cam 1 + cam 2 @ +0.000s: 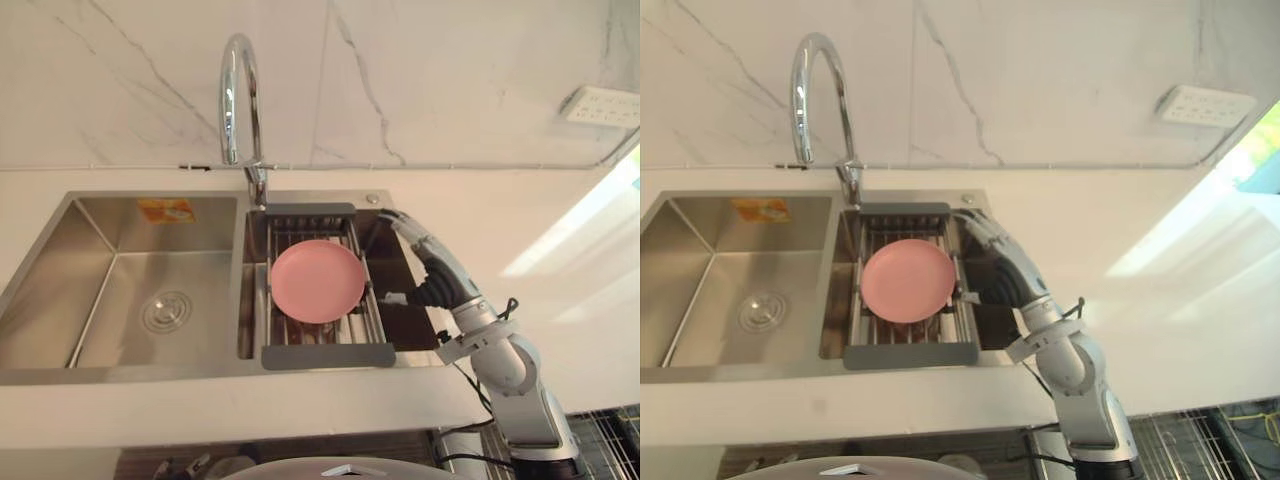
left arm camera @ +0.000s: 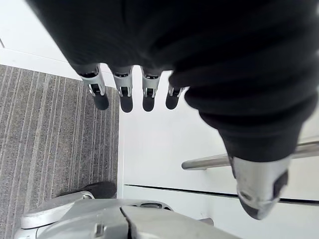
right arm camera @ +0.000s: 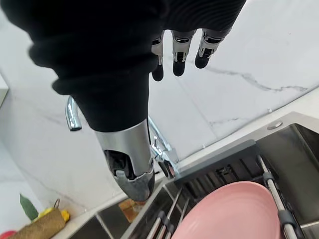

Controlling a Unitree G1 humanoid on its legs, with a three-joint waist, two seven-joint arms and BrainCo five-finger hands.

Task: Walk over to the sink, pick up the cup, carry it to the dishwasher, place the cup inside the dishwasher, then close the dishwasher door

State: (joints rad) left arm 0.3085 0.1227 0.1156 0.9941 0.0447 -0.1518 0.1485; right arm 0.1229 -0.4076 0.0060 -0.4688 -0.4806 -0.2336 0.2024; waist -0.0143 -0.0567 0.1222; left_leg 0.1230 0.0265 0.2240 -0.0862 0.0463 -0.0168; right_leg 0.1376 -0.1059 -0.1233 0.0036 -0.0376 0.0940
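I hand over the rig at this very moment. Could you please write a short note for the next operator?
Right hand: open, holding nothing, reaching over the right basin of the sink beside the rack.
Left hand: open, hanging low, idle.
Pink dish: lies on the rack, not yet gripped.
Done: the walk to the sink.
Left: grip the dish, carry it to the dishwasher, place it inside, close the door.

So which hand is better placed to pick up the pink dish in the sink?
Right. The right hand is over the sink, fingers open, just beside the pink dish on the rack. The left hand hangs low by a cabinet front, above the floor.
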